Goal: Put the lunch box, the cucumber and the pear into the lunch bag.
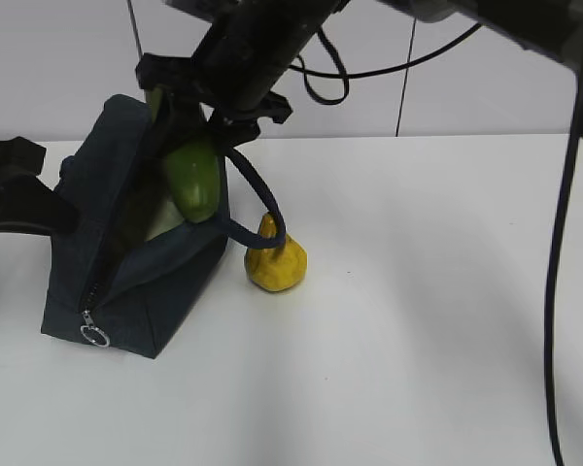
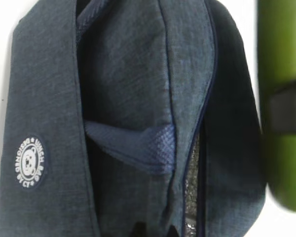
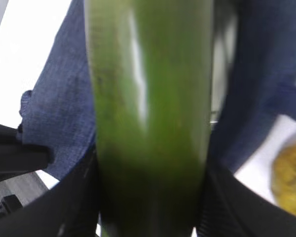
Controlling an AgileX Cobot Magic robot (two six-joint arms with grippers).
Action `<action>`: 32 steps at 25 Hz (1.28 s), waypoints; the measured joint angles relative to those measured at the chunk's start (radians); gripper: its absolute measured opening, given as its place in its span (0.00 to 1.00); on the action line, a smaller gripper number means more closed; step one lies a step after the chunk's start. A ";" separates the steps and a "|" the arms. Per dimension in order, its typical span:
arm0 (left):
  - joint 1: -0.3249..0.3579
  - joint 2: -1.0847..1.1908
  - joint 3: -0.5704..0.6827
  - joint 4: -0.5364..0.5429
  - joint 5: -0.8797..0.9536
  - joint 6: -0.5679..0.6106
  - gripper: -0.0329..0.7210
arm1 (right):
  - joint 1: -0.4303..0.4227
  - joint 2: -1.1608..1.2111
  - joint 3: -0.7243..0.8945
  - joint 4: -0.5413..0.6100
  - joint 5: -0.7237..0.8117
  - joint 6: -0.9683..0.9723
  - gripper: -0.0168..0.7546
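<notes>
Dark green, the cucumber (image 1: 194,180) is hanging nose-down in the right pincer (image 1: 189,121), its jaws clenching the upper part of it, and its lower end is sitting at the open mouth of the lunch bag (image 1: 126,282). In the right wrist view the cucumber (image 3: 148,118) is filling the centre between the two dark fingers, with navy fabric on both sides of it. This item is judged to be mid-insertion, not yet released.

A pale surface is showing inside the lunch bag just behind the cucumber; it may be the lunch box, but the pictures are not settling this.

The pear (image 1: 275,262) is resting on the table (image 1: 418,340) just beside the lunch bag, on the side away from the zipper ring, partly under the loop handle (image 1: 257,199). It is judged to be the remaining item.

The left pincer (image 1: 34,209) is standing against the far side of the lunch bag from the pear, with its jaws closed; whether it is pinching fabric cannot be told. The left wrist view is showing the lunch bag (image 2: 128,128) close up, with the cucumber (image 2: 283,98) beside it.
</notes>
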 joint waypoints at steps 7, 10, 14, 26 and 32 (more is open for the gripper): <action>0.000 0.000 0.000 0.000 0.000 0.000 0.05 | 0.030 0.048 0.000 0.032 -0.116 -0.004 0.50; 0.000 0.000 0.000 0.000 0.000 0.000 0.05 | 0.030 0.057 0.000 0.036 -0.134 0.008 0.53; 0.000 0.000 0.000 0.000 0.000 0.000 0.05 | 0.030 0.062 0.000 0.036 -0.126 0.012 0.57; 0.000 0.000 0.000 0.000 0.000 0.000 0.05 | 0.030 0.062 0.000 0.036 -0.141 0.077 0.74; 0.000 0.000 0.000 0.000 0.000 0.000 0.05 | 0.028 0.062 -0.027 0.036 -0.153 0.095 0.74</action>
